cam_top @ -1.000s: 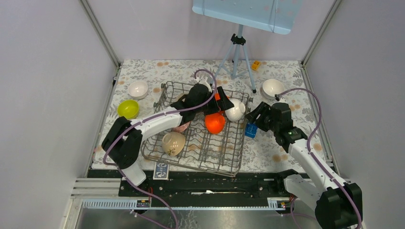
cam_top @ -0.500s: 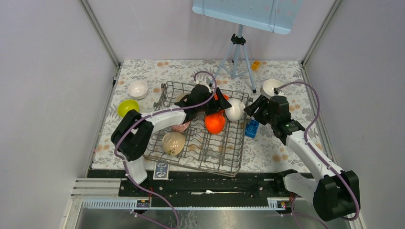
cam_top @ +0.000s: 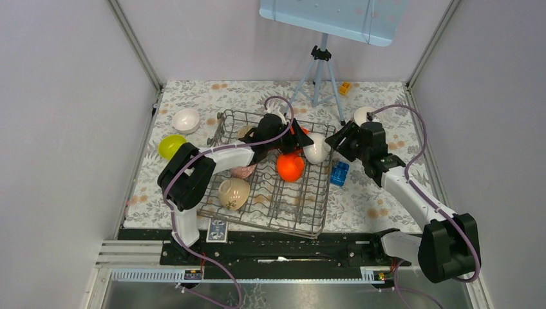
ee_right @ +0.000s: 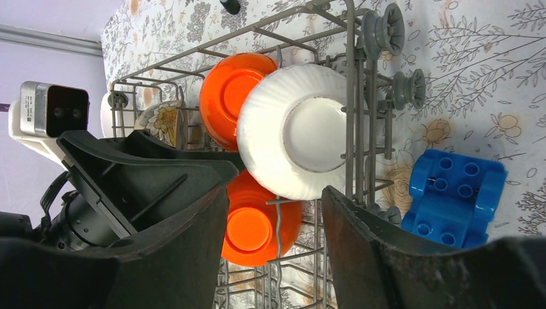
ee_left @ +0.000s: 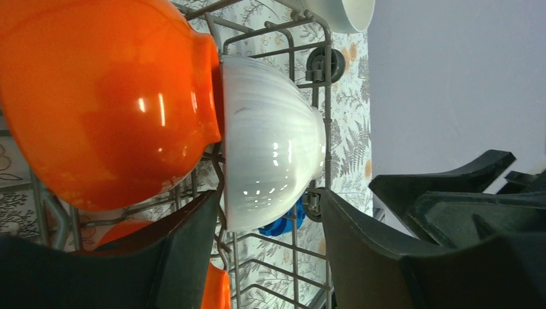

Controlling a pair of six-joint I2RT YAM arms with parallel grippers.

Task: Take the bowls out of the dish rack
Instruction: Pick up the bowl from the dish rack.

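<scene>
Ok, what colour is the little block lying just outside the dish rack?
The block is blue, clearest in the right wrist view.

Bowls (cam_top: 290, 166) inside dish rack (cam_top: 291, 207)

Robot lab cell for sure, no real kitchen. Plain grey walls (cam_top: 64, 96) framed by aluminium posts (cam_top: 135, 44), floral cloth over the counter (cam_top: 244, 93), two cabled robot arms (cam_top: 412, 193) bolted to a black rail (cam_top: 290, 248), plus a grey tripod (cam_top: 320, 77) and pale blue panel (cam_top: 325, 19) well beyond the jaws.
</scene>
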